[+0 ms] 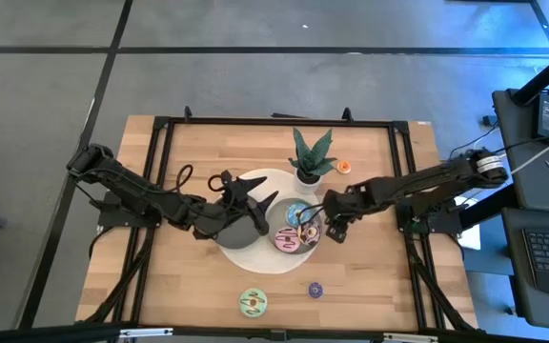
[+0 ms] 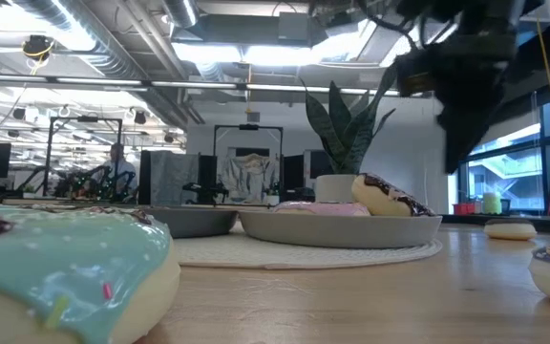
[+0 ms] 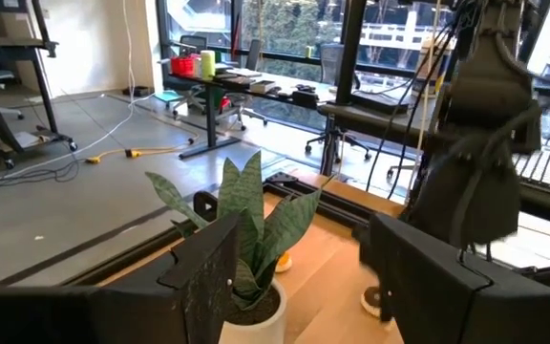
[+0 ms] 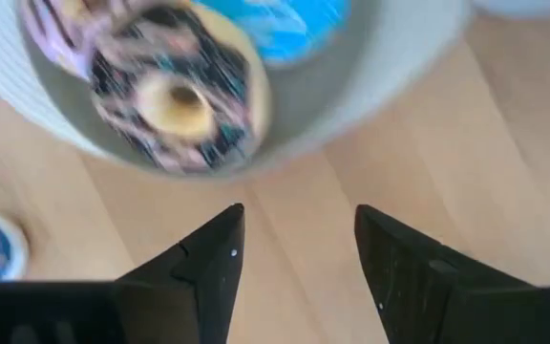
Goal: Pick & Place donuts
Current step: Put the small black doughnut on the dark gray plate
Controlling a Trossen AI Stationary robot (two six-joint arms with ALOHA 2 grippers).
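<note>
Right gripper stands open and empty above the wood table, just right of the grey dish. That dish holds a brown-iced donut, tilted on a pink donut, plus a blue donut. Left gripper is open and empty over the white mat. A green donut and a purple mini donut lie nearer; an orange mini donut lies beside the potted plant.

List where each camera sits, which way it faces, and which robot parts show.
High: overhead, straight down; both arms, left gripper, right gripper.
Low: table height, level across the dish; one arm above.
Left wrist: forward past its fingers at the snake plant.
Right wrist: down at brown donut.
Shared: that donut.
</note>
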